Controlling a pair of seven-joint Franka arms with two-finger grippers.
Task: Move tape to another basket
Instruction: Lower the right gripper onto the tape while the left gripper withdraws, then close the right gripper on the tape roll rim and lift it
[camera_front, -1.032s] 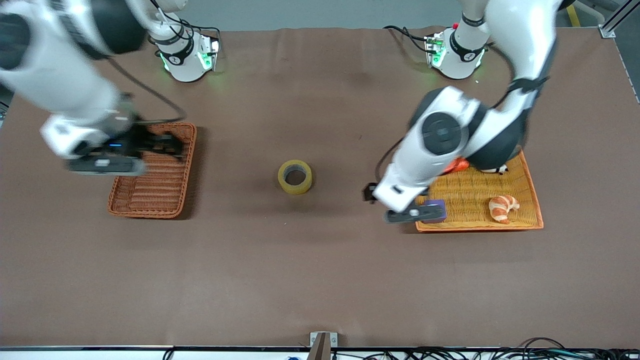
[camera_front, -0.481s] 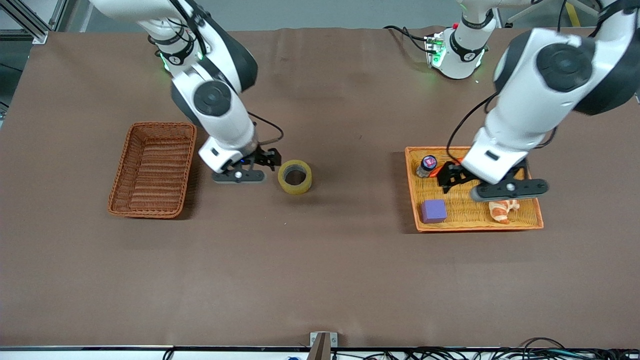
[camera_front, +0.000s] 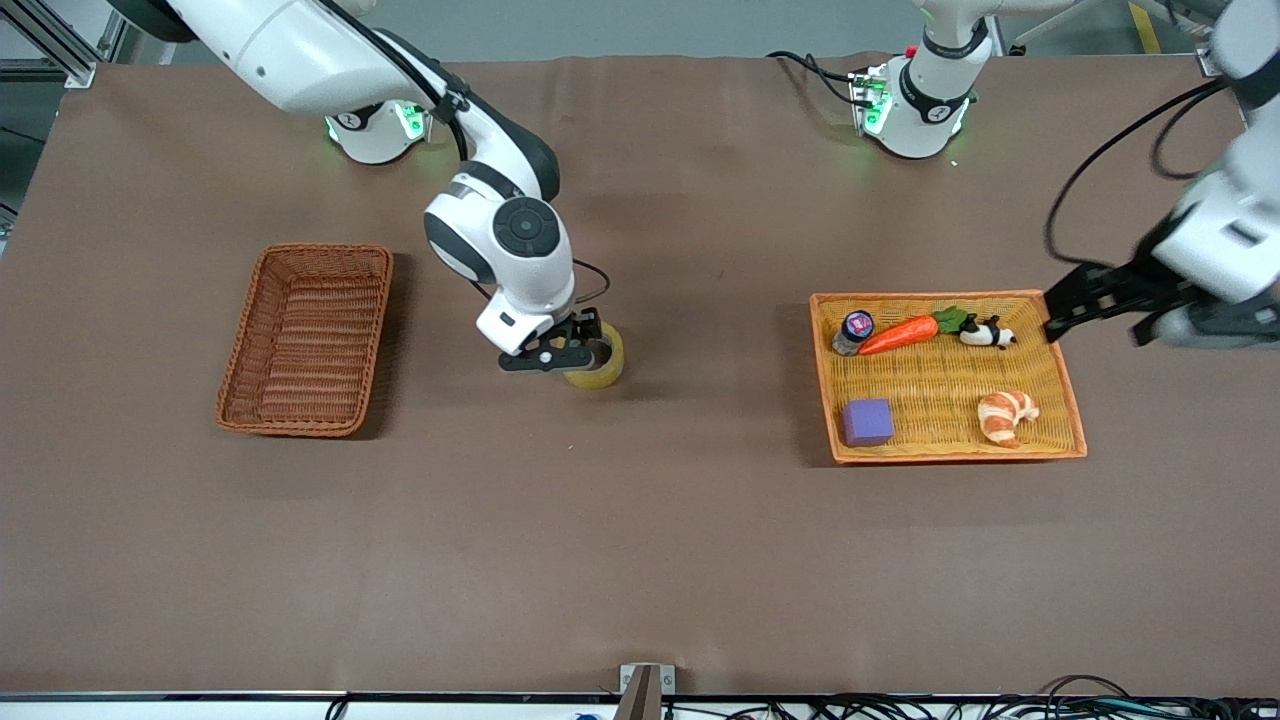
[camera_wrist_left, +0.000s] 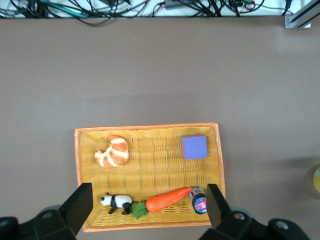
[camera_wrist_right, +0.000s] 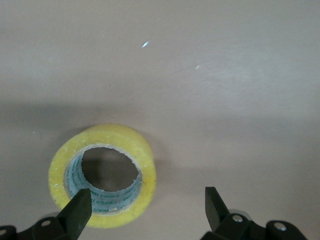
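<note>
The yellowish tape roll (camera_front: 603, 375) lies flat on the brown table between the two baskets. My right gripper (camera_front: 583, 346) is low over it and hides its upper part. In the right wrist view the tape (camera_wrist_right: 131, 150) lies under my open right gripper (camera_wrist_right: 146, 210): one finger is over the ring's rim, the other over bare table beside it. The dark reddish-brown basket (camera_front: 305, 340) is empty, toward the right arm's end. My left gripper (camera_front: 1075, 305) is open, empty and high over the edge of the orange tray (camera_front: 1060, 385); it also shows in the left wrist view (camera_wrist_left: 148, 212).
The orange tray (camera_wrist_left: 150, 160) holds a purple cube (camera_front: 866, 421), a croissant (camera_front: 1006, 414), a carrot (camera_front: 897, 335), a toy panda (camera_front: 986, 332) and a small bottle (camera_front: 855, 330). Cables run along the table's edge nearest the front camera.
My right arm has swung from over the reddish-brown basket to just over the tape. My left arm has drawn back from the tray toward its own end of the table, uncovering the tray.
</note>
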